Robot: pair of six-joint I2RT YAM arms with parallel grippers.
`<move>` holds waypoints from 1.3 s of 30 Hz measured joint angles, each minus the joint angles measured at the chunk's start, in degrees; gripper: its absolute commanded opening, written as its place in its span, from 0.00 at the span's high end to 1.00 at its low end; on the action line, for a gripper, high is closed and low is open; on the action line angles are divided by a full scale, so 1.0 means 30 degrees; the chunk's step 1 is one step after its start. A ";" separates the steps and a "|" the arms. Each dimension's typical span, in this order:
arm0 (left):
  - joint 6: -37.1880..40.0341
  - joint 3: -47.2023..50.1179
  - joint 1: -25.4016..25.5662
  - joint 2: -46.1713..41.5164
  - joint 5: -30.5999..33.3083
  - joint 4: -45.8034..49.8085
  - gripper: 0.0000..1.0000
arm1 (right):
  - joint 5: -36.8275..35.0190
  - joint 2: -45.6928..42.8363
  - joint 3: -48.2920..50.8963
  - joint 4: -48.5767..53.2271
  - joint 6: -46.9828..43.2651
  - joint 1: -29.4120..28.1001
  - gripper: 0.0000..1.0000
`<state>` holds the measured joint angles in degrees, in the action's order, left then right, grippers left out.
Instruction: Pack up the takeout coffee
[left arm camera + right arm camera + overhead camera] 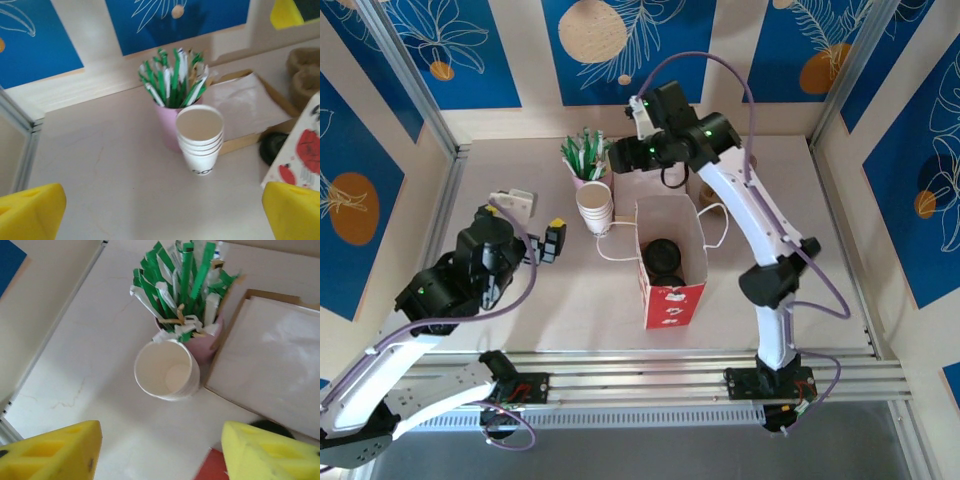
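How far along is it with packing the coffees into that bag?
Done: two black-lidded coffee cups stand inside the red-and-white bag. In hand: nothing; the left tool and right tool are both open and empty, the right one near the stack of lidless cups. Left: perhaps a dark round thing beside the bag, too blurred to name.

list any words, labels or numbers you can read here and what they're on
stack of lidless cups: dark print low on the bottom cup, too blurred to quote.
paper bag: white marks on its red band, too small to read.
straw wrappers: green and white, no legible print.
No text in these views can be read clearly.
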<state>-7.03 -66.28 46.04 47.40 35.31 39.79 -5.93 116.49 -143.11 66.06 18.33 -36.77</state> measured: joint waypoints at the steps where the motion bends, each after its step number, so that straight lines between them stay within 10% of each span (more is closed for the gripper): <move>1: 0.0051 0.0481 0.0000 -0.0087 0.0328 -0.0189 0.00 | 0.0160 0.0743 -0.0831 0.0080 -0.0095 -0.0015 0.39; 39: 0.1530 0.5136 -0.0306 -0.1537 0.2747 -0.3497 0.00 | 0.0954 0.5938 -0.3177 -0.2747 -0.1129 -0.0612 0.41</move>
<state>-2.44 -50.87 45.12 42.78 43.55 29.30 -3.07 134.30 -152.64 57.82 14.94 -38.61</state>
